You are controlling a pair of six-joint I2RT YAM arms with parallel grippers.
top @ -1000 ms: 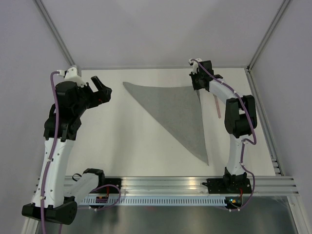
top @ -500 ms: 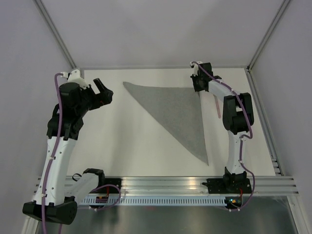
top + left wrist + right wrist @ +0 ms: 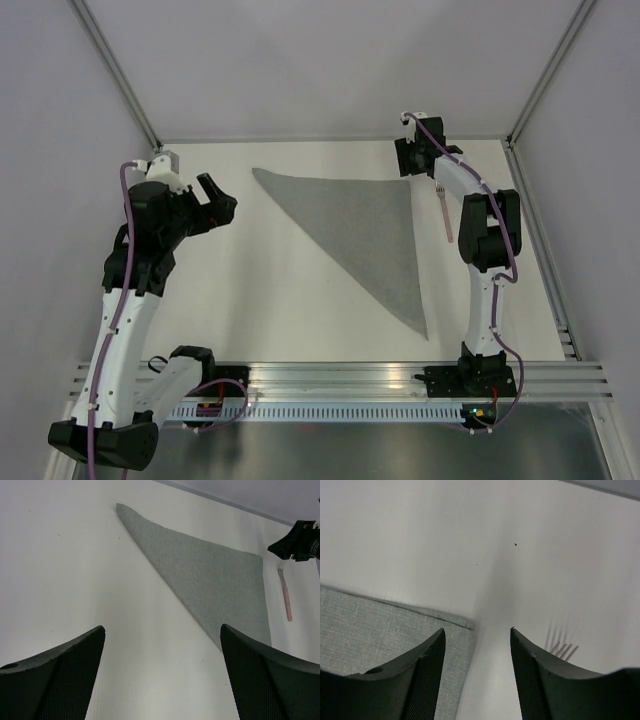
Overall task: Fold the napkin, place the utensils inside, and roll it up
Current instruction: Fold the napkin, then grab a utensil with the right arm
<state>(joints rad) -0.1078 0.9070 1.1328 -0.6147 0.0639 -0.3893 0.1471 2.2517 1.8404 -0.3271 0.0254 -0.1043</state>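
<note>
My right pincer [image 3: 477, 630] stands with its jaws apart and nothing between them, hanging just over the far right corner of the napkin [image 3: 370, 225]. My left pincer [image 3: 162, 626] gapes wide and bare too, held up over the left side of the tabletop [image 3: 250, 280], well apart from the cloth.

The napkin lies flat in the middle of the tabletop as a grey triangle, one point to the far left, one at the far right under my right pincer, one running down toward my bases. I judge the fold done: a square cloth lying as a triangle has been doubled corner to corner. The fork [image 3: 445, 212] lies on bare tabletop just beside the napkin's right edge, tines away from me, pink handle toward me, not touching the cloth. So placing the cutlery inside and rolling are not yet begun.

I see only that one fork; no other utensil shows in any view. My right wrist camera catches just the tine tips, faint and blurred, and I cannot make out there whether the two layers of cloth match edge to edge. My own right arm hides part of the tabletop on that side.
</note>
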